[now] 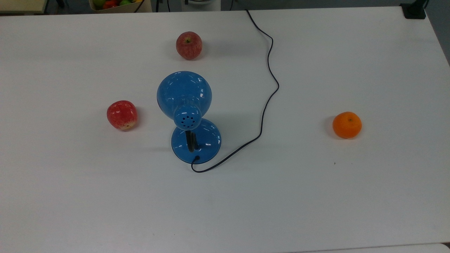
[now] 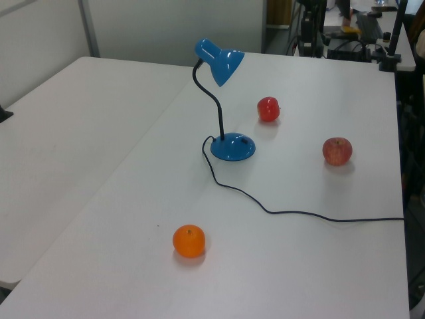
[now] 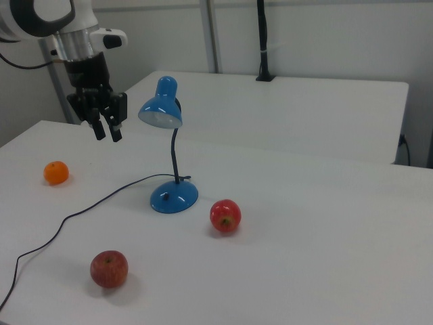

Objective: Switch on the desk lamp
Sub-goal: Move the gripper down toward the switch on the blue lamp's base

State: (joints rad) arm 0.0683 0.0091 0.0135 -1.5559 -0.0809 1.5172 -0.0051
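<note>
The glossy blue desk lamp (image 1: 184, 92) stands mid-table on its round base (image 1: 196, 140), dome shade tilted away from the black neck. In the left view the lamp (image 2: 222, 61) rises over its base (image 2: 232, 147). Its thin black cord (image 1: 269, 95) snakes off to the table's far edge. In the right view my gripper (image 3: 108, 132) hangs in the air to the right view's left of the lamp shade (image 3: 161, 108), at about shade height and apart from it. The gripper is open and holds nothing. No glow shows under the shade.
Two red apples (image 1: 189, 45) (image 1: 122, 115) lie near the lamp, and an orange (image 1: 347, 124) sits far to the top view's right. A bin of fruit (image 1: 116, 4) stands beyond the table's far edge. In the right view the cord (image 3: 81, 211) crosses the table below the gripper.
</note>
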